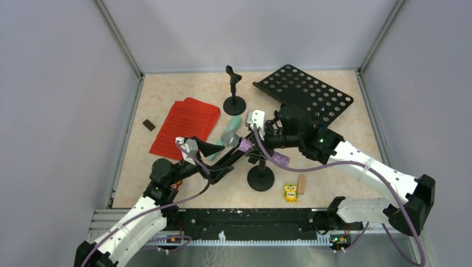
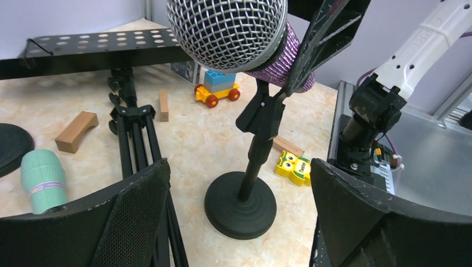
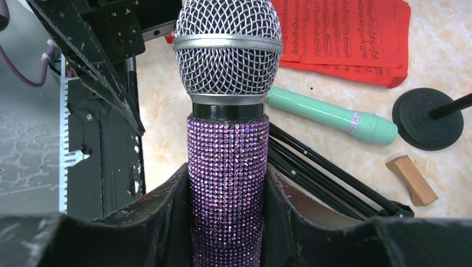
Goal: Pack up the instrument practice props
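Observation:
My right gripper (image 3: 227,214) is shut on the glittery purple microphone (image 3: 227,161) and holds it above the table (image 1: 251,146). In the left wrist view the microphone's mesh head (image 2: 228,33) is up in the air, clear of the clip of the near black mic holder (image 2: 240,203). My left gripper (image 2: 239,208) is open and empty, its fingers (image 2: 139,217) well above the table without touching that holder. The mint-green microphone (image 1: 231,123) lies on the table. The red sheet-music pages (image 1: 186,127) lie at left. The black perforated music rack (image 1: 306,92) lies at back right, its tripod legs (image 2: 133,144) folded. The second holder (image 1: 234,103) stands at the back.
A yellow owl toy (image 1: 290,192) and a wooden block (image 1: 301,182) lie right of the near holder. A small dark block (image 1: 148,124) lies at far left. A toy brick car (image 2: 218,86) and other wooden blocks (image 2: 75,130) lie under the rack. Walls enclose the table.

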Controlling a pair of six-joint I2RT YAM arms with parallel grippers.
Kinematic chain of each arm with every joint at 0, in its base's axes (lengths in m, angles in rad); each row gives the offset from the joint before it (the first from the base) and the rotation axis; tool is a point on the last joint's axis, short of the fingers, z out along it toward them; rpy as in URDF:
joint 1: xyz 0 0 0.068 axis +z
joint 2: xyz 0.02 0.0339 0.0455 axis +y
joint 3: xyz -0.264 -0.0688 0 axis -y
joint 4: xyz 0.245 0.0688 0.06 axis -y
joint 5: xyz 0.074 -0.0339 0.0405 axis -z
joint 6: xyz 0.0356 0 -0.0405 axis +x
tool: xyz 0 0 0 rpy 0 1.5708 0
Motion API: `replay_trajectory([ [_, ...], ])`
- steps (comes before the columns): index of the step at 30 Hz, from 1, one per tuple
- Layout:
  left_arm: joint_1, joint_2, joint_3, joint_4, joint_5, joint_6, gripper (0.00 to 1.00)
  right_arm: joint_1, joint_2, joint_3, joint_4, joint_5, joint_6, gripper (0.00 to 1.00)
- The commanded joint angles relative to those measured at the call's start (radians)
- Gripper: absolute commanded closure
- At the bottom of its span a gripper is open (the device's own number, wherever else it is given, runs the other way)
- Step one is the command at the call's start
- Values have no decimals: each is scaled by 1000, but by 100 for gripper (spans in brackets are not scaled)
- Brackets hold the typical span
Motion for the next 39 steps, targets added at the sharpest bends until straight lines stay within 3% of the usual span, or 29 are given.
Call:
replay_trajectory([
  [1,-39,73,-16,147,17,-11,1,6,-38,11,84,-23,20,89],
  [3,-73,97,-33,207,-7,-22,1,6,-60,-6,89,-27,9,100],
  [6,-139,128,-61,319,-36,-8,1,6,-98,-36,87,-43,-12,100],
  [13,-323,300,-51,469,-69,185,1,6,-160,-99,116,-117,-27,100],
  [16,-347,419,-44,606,-79,196,1,6,-170,-117,125,-149,-32,100],
  [21,-362,566,13,690,-124,197,1,6,-183,-126,121,-171,-53,100],
  [27,-373,645,44,752,-205,183,1,6,-192,-129,119,-190,-56,100],
  [32,-384,687,84,751,-146,176,2,6,-191,-134,126,-187,-56,100],
  [39,-398,733,99,730,-78,166,32,6,-193,-133,131,-174,-52,100],
])
